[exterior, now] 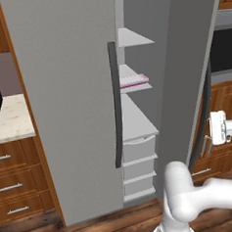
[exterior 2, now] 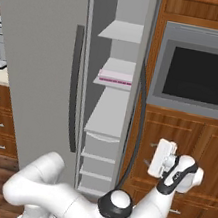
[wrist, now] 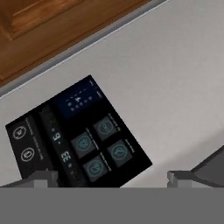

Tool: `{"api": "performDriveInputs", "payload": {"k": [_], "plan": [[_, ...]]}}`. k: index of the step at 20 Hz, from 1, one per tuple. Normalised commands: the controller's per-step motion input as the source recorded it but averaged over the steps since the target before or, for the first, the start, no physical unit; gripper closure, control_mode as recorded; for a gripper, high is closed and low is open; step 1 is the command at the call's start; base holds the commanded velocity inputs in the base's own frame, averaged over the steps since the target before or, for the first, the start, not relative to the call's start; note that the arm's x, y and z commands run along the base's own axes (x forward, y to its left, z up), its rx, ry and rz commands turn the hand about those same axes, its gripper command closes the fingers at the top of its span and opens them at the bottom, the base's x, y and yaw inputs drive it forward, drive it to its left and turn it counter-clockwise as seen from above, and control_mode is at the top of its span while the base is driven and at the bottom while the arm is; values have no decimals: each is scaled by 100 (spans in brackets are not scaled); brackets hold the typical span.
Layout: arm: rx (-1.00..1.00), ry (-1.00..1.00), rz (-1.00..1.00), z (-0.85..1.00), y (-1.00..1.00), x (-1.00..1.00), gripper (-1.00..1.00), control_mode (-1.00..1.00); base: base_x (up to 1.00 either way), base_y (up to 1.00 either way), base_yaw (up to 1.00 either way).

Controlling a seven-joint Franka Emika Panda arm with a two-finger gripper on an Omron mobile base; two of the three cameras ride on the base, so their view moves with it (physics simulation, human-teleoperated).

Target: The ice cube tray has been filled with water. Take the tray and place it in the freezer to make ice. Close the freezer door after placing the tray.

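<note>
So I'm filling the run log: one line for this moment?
tray: on freezer shelf | door: open | gripper: open, empty, facing door's dispenser panel | next: close door

My arm [exterior 2: 64, 199] is glossy white, built of thick rounded segments that swell like tubes at each bend. A white domed cap [exterior 2: 114, 203] sits on one joint, with a dark ring at its base, and a dark band [exterior 2: 175, 177] wraps the joint nearer my wrist. My hand [exterior 2: 162, 158] is a flat white block with softly rounded corners. My gripper [wrist: 107, 177] ends in two small dark grey fingertips [wrist: 41, 178], squared and stubby, with lighter grey faces.
</note>
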Motion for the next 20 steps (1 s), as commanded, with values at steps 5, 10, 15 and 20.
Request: {"api": "performDriveInputs", "payload": {"k": [5, 10, 15, 20], "plan": [[0, 0, 6, -21, 25, 17, -100, -100, 0, 0, 0], [0, 0, 6, -17, 24, 3, -100, -100, 0, 0, 0], [0, 0, 8, -14, 24, 0, -100, -100, 0, 0, 0], [0, -2, 7, -12, 36, 0, -100, -100, 0, 0, 0]]}}
